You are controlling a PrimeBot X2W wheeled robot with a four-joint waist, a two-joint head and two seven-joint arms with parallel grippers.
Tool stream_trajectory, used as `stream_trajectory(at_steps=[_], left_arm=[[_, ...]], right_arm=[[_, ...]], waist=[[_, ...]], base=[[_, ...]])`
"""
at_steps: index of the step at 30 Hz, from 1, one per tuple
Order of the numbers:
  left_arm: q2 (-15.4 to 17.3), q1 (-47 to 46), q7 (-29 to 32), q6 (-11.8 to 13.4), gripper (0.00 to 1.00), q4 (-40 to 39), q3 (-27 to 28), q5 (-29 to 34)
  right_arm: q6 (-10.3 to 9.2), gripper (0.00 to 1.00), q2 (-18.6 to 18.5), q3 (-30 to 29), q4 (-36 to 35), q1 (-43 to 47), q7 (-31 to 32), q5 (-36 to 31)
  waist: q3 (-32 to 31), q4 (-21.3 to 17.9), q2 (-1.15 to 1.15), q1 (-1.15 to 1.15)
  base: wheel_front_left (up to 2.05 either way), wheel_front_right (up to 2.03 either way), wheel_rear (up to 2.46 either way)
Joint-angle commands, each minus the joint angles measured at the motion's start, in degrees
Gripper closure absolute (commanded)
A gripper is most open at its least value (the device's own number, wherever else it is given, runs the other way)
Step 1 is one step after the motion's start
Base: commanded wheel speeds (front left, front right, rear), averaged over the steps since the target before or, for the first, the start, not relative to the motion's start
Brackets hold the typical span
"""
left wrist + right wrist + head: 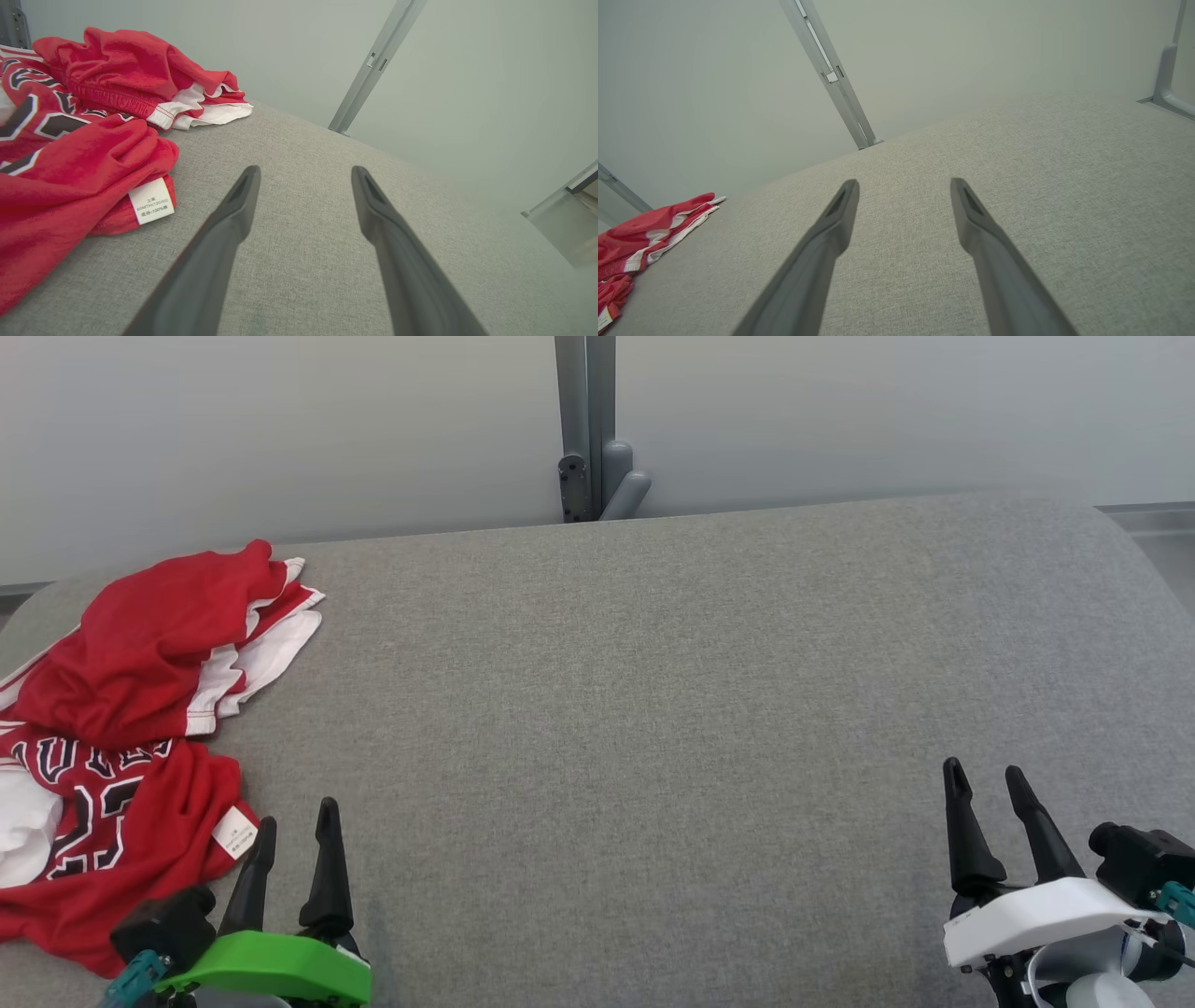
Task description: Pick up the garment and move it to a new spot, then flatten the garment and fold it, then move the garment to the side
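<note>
A crumpled red garment [121,709] with white trim and dark lettering lies heaped at the left edge of the grey surface [653,709]. A white care label [234,829] sticks out of its near side. In the left wrist view the garment [70,154] fills the left side, its label [151,200] just left of the fingers. My left gripper [297,817] stands open just right of the heap's near edge, holding nothing. Far to the lower right, my right gripper [985,779] is open over bare fabric. The right wrist view catches the garment [640,238] at its far left.
A pale wall runs behind the grey padded surface, with a grey metal post and bracket [588,439] at the back centre. The surface's rounded right edge [1148,579] drops off toward a floor strip. A wide stretch of fabric lies between the two grippers.
</note>
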Motion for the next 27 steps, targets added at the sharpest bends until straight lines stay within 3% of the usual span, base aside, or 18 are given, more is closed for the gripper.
stream_trajectory(at_steps=[1, 27], left_arm=[[0.4, 0.2, -0.7, -0.4, 0.00, -0.4, 0.3, 2.1], [0.7, 1.6, -4.0, -0.4, 0.00, 0.1, 0.3, 15.7]], right_arm=[[0.03, 0.00, -0.3, -0.1, -0.8, 0.0, -0.7, -1.8], [0.03, 0.00, -0.4, -1.4, -1.6, 1.3, -4.1, -15.3]], waist=[[0.0, 0.0, 0.17, 0.00], [0.3, -0.4, 0.23, 0.00]], base=[[0.00, 0.00, 0.00], [0.00, 0.00, 0.00]])
